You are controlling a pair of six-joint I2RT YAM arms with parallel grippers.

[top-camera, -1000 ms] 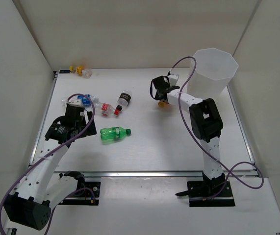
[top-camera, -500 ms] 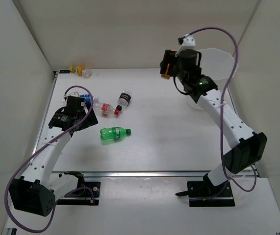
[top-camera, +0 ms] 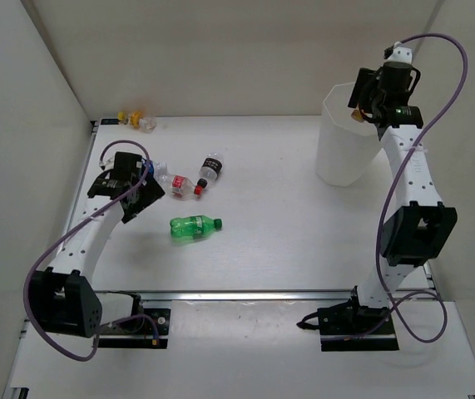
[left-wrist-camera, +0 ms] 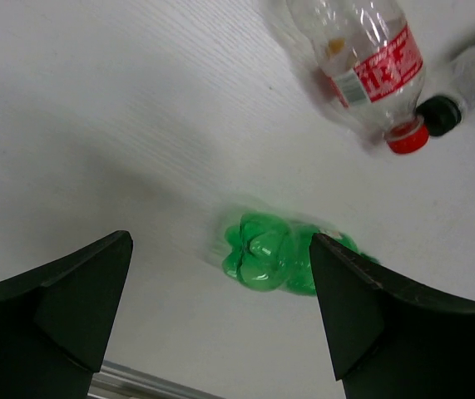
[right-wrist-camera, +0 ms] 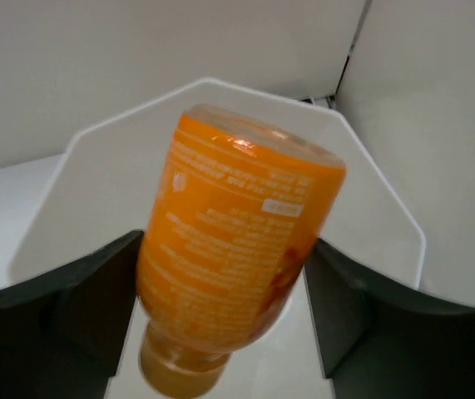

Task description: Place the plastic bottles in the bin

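The right gripper (top-camera: 360, 106) is raised above the bin (top-camera: 337, 158), over the far right part of its many-sided rim. Its jaws stand partly apart and close on the sides of the orange bottle (right-wrist-camera: 237, 241), one finger pressed to each flank. In the right wrist view the bottle lies lengthwise between the fingers, cap end toward the wrist and base pointing away, with the bin's open mouth behind it. The bin stands upright on the tabletop (top-camera: 279, 216) near the far right corner.

The left gripper (left-wrist-camera: 220, 239) hangs over the left part of the tabletop with its jaws spread wide, holding and touching nothing. In the left wrist view the green bottle (left-wrist-camera: 274, 253) lies on its side just beyond the gap between the fingers, apart from both. Farther off lies the red-labelled bottle (left-wrist-camera: 362, 62), its red cap next to the black-capped bottle (left-wrist-camera: 470, 83). A small yellow-capped bottle (top-camera: 141, 122) lies at the far left corner, well apart from the others.
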